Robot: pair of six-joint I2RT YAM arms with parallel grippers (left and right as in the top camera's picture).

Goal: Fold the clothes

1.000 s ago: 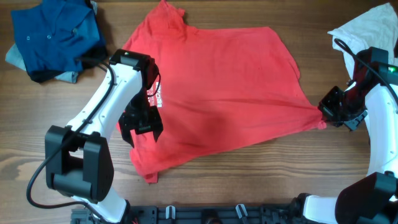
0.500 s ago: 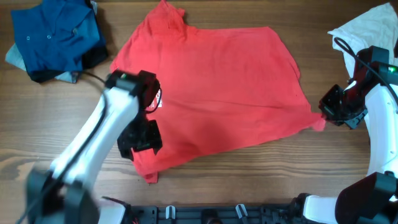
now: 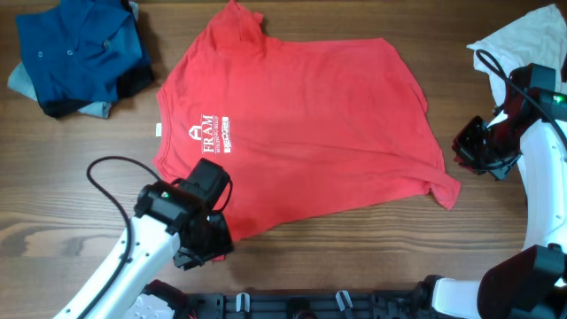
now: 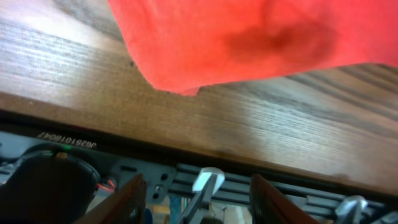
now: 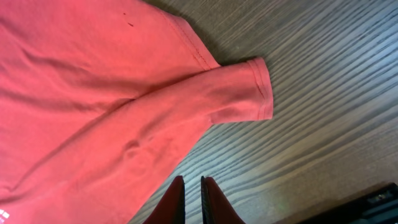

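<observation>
Both arms have let go: the left gripper [image 4: 199, 190], fingers half apart, has backed off with the red T-shirt [image 3: 310, 124] corner just ahead, while the right gripper [image 5: 193, 190], nearly together on nothing, has dropped the sleeve [image 5: 239, 93] flat in front, so the shirt looks spread and ready to fold.

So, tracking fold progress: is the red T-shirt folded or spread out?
Spread out. The red T-shirt lies open on the table, chest lettering showing, one sleeve sticking out sideways.
</observation>
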